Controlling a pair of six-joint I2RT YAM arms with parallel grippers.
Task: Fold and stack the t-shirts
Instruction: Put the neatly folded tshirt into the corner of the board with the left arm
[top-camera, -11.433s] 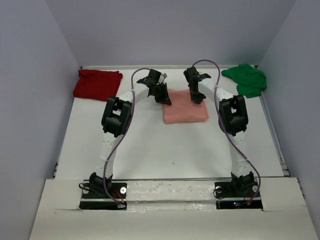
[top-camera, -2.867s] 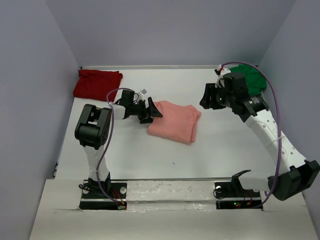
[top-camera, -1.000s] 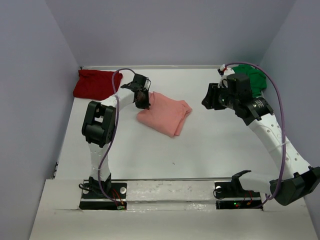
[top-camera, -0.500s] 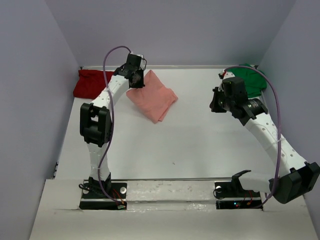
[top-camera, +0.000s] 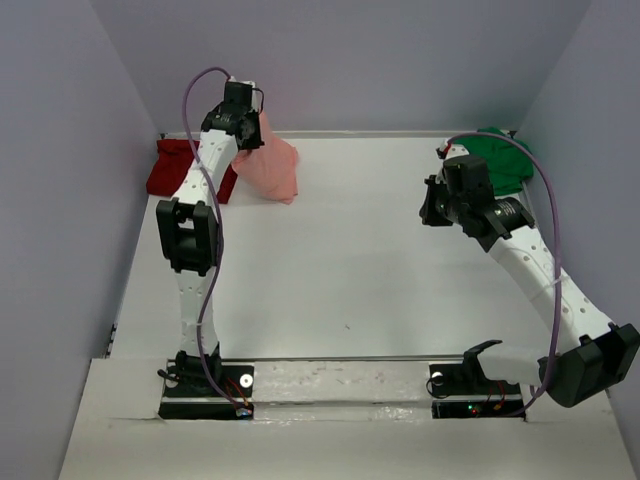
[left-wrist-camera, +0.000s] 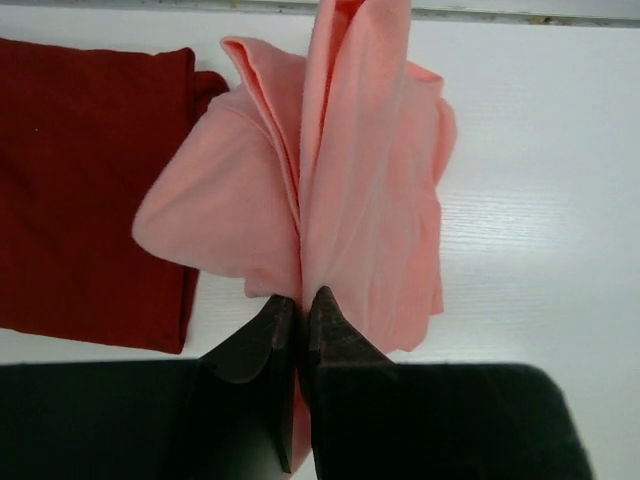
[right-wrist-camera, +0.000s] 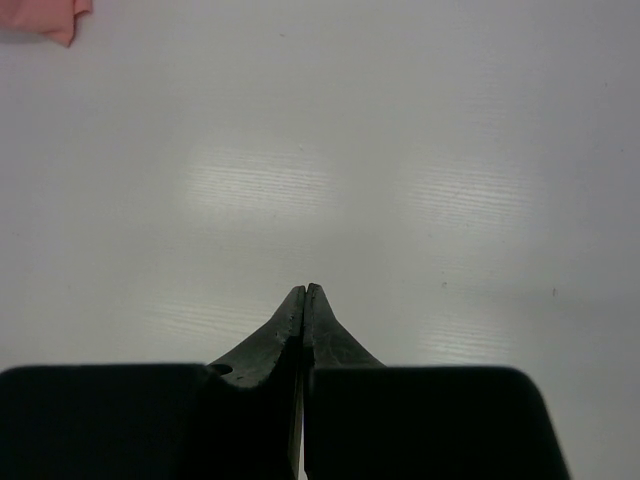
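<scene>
White tabletop is stretching beneath both arms. The left gripper is pinching the folded salmon-pink t-shirt, dangling it just beside the dark red t-shirt at the far left, so stacking seems to be in hand. The next move calls for lowering it squarely onto the red one. The right gripper is hovering pressed together, empty, near the green t-shirt.

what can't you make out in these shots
Top view: red shirt partly behind left arm and pink shirt; green shirt partly behind right arm, folded or not unclear.
Left wrist view: red shirt cut by the edge.
Right wrist view: only a corner of pink shirt shows.
</scene>
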